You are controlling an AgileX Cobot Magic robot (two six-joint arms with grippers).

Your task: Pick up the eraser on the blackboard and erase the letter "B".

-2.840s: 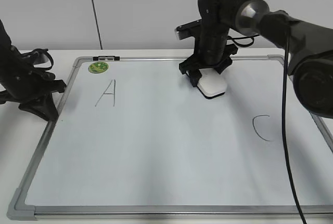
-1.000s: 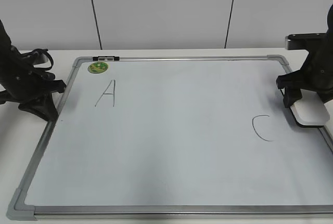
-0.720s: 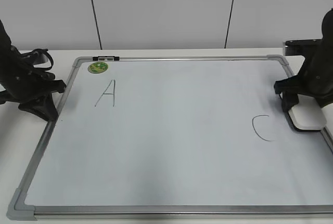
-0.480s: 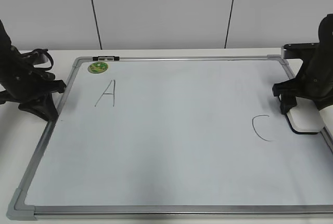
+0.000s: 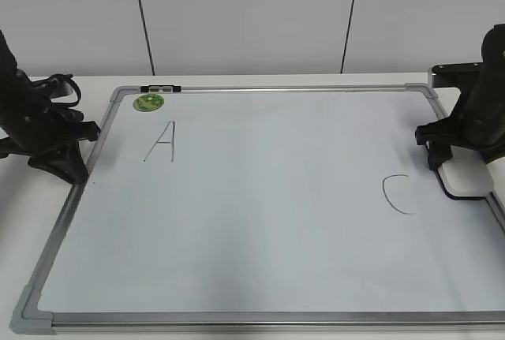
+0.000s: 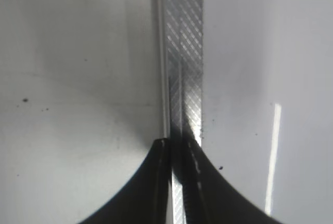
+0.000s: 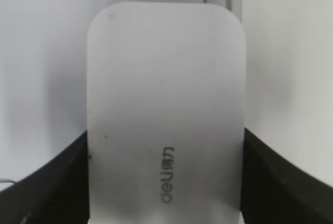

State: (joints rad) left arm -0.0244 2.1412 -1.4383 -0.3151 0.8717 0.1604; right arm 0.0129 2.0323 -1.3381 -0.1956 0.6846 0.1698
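Observation:
The blackboard (image 5: 260, 229) is a white board with a grey frame, lying flat on the table. It bears a drawn "A" (image 5: 162, 141) and a "C" (image 5: 397, 195). No letter "B" shows between them. My right gripper (image 5: 461, 168) is shut on the white eraser (image 5: 467, 180), held low at the board's right edge, just right of the "C". In the right wrist view the eraser (image 7: 165, 89) fills the space between the fingers of that gripper (image 7: 165, 133). My left gripper (image 5: 67, 168) is shut at the board's left edge, over its frame (image 6: 184, 52).
A small round green sticker (image 5: 147, 102) sits at the board's top left corner. A dark clip (image 5: 160, 87) lies on the top frame. White table surrounds the board, and a grey wall stands behind it.
My right gripper carried the eraser from the board's upper middle to its right edge. In the last second it only shifted slightly there. The left arm has not moved.

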